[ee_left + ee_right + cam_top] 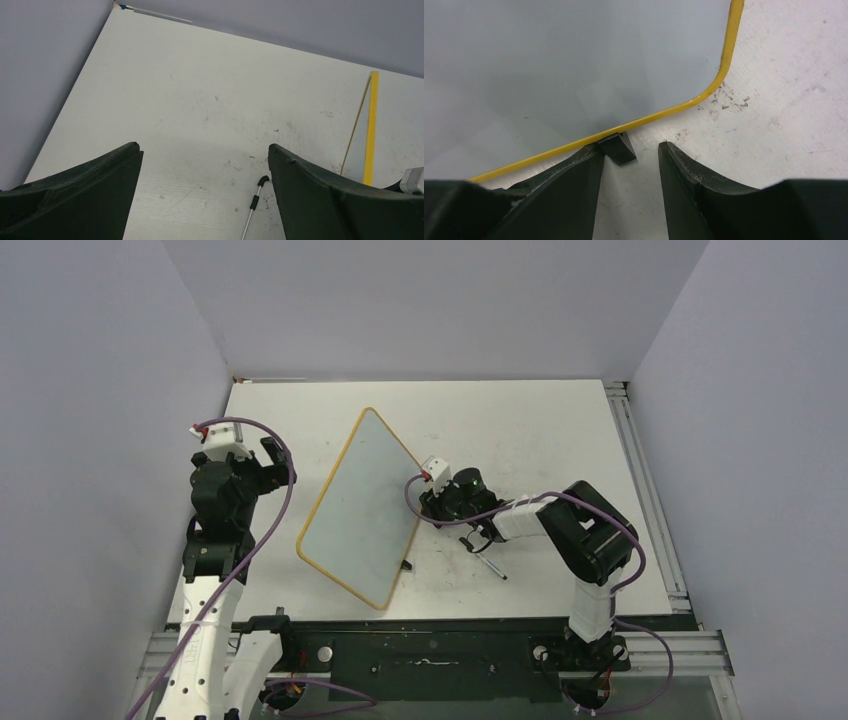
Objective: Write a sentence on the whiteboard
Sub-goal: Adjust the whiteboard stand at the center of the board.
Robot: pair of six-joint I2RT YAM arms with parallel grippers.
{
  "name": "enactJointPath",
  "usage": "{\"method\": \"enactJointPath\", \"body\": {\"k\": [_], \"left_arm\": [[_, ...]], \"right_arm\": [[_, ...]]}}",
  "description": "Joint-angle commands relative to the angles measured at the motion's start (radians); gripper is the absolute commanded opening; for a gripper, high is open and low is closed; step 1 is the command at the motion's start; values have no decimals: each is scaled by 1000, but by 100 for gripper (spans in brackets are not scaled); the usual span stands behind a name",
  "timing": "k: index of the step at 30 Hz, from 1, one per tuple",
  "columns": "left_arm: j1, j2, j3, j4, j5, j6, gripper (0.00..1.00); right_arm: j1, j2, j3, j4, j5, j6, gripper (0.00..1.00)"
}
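Centrally, on the white table [520,430]: the whiteboard [360,510], yellow-framed, its face a plain pale grey, its long axis running from about 12 to 6 o'clock in the top view.

- Right gripper [428,508]: at the board's 3 o'clock edge. The top view hides its fingertips. The right wrist view shows the right gripper [630,150] with its jaws parted and clamping nothing. A black clip foot [619,147] on the board's frame sits between them, against the left finger [574,180] and apart from the other. The whiteboard [574,60] fills that view from 9 to 1 o'clock, with a rounded corner at 2 o'clock.
- Left gripper [278,468]: well apart from the board, at its 9 o'clock. In the left wrist view the left gripper [205,150] is spread wide over bare table, with nothing between its fingers.
- Pen [490,568]: lies on the table at the board's 4 o'clock. Seen only from above.
- Silver rod with black tip [252,210]: on the table. Clear only in the left wrist view, where the whiteboard [371,125] shows edge-on at 3 o'clock.
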Motion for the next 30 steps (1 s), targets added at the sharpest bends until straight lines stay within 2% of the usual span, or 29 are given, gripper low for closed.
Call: {"method": "enactJointPath", "body": {"k": [1, 5, 20, 30], "left_arm": [[4, -4, 6, 25, 14, 1, 96], [5, 0, 6, 25, 19, 1, 96], [6, -2, 6, 23, 17, -1, 96], [7, -16, 9, 15, -6, -2, 96]], "right_arm": [[25, 49, 21, 23, -5, -40, 45], [34, 57, 13, 47, -6, -46, 42], [39, 24, -36, 35, 38, 17, 17], [41, -72, -126, 58, 117, 58, 9]]}}
